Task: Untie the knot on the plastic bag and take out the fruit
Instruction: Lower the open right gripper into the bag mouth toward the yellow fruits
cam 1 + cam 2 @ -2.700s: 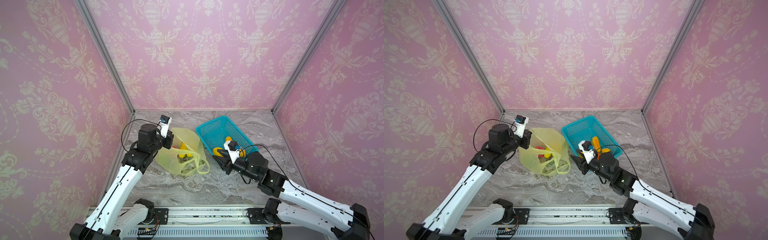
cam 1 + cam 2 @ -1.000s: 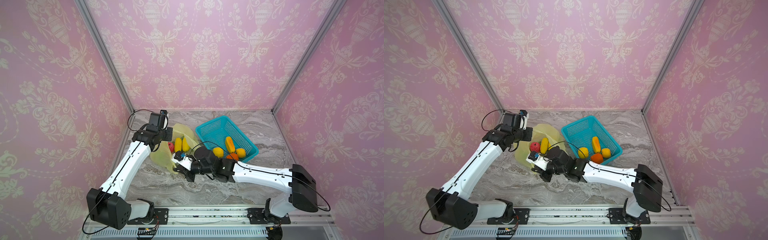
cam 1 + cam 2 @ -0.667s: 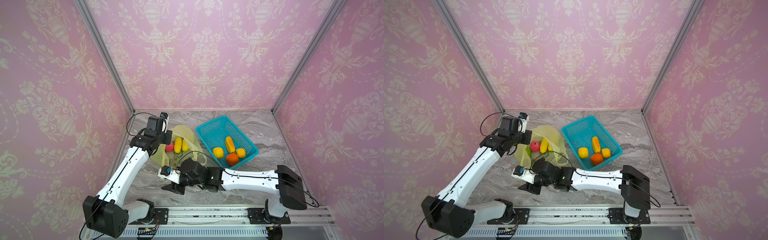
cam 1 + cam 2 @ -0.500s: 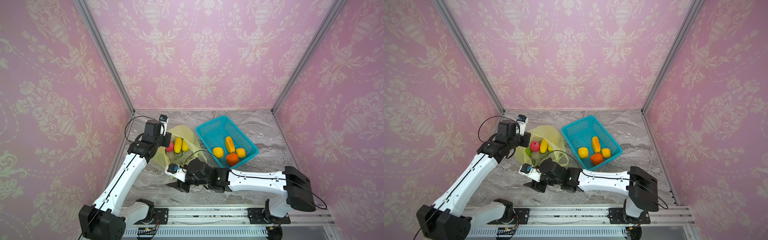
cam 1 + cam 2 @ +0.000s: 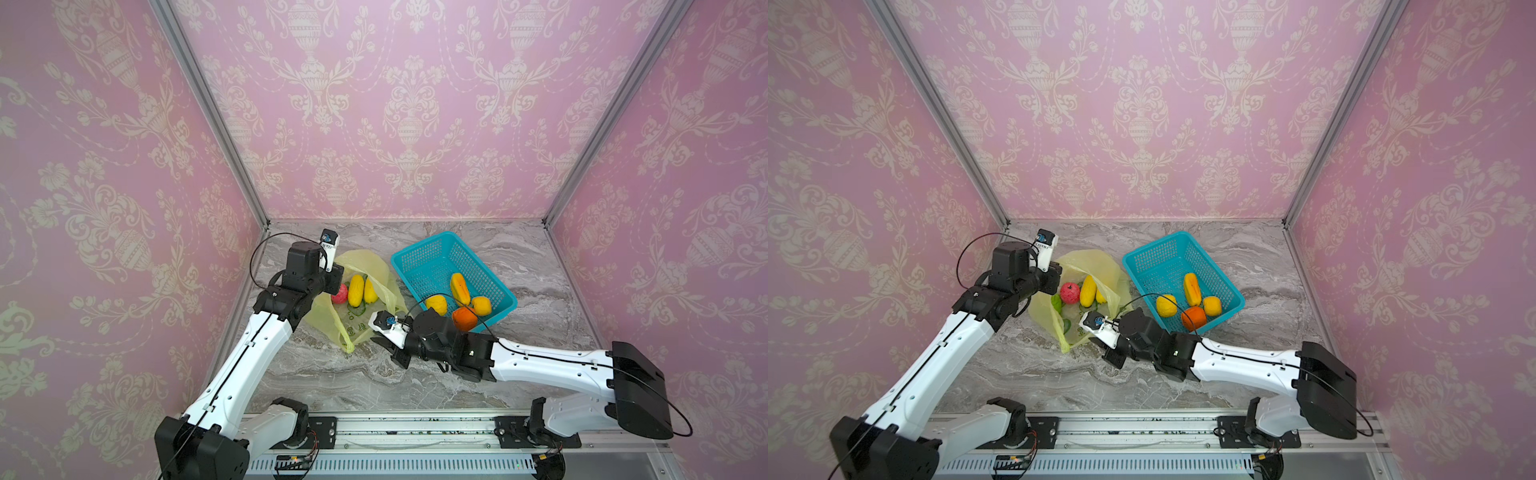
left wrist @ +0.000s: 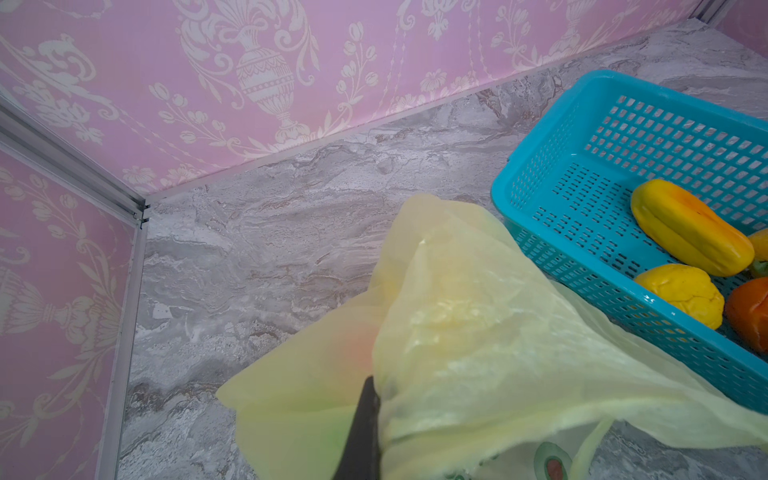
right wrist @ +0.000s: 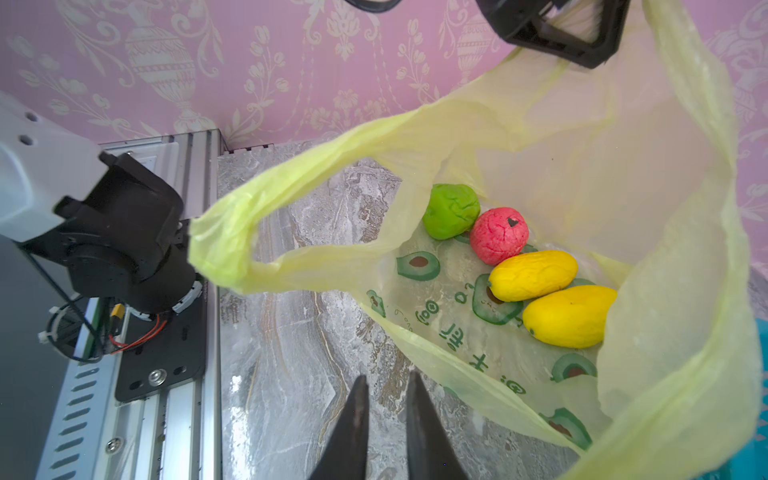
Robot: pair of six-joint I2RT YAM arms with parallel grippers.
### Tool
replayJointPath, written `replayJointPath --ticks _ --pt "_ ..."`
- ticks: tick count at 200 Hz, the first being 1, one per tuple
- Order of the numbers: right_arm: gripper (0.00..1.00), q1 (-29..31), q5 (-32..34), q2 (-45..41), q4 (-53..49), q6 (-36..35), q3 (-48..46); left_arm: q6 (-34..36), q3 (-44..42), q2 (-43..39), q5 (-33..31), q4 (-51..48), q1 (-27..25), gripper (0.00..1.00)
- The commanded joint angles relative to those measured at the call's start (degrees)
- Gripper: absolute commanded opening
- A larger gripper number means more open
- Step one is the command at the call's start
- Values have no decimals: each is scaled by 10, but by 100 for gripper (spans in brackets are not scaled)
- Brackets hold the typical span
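Observation:
The plastic bag (image 5: 328,313) lies on the marble table, its mouth open. My left gripper (image 5: 334,277) is shut on the bag's raised rim (image 6: 436,374); one finger (image 6: 365,415) shows and plastic covers the other. No knot is in view; one handle (image 7: 232,237) hangs as a loose loop. Inside the bag lie fruit: a green piece (image 7: 451,212), a pink-red one (image 7: 498,237) and two yellow oblong ones (image 7: 534,276). My right gripper (image 7: 386,384) hovers over bare table beside the bag's lower edge, its jaws a narrow gap apart with nothing between them.
A teal mesh basket (image 5: 428,255) stands right of the bag and holds several yellow and orange fruit (image 5: 459,289). Pink walls close in the back and both sides. The rail (image 5: 374,428) and arm bases run along the front.
My right gripper moved from over the basket to beside the bag's lower edge, its jaws narrowing. My left gripper kept hold of the rim.

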Motion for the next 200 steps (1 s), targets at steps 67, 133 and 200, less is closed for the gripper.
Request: replayJointPath --ticks 67,133,200 --pt "21 -4 203 285 -156 156 276 6 -18 -23 50 29 4 0" --pt "34 -60 272 407 -234 251 392 4 -18 -21 92 37 5 0" --pt "65 -83 338 460 -281 245 460 3 -25 -21 106 46 4 0"
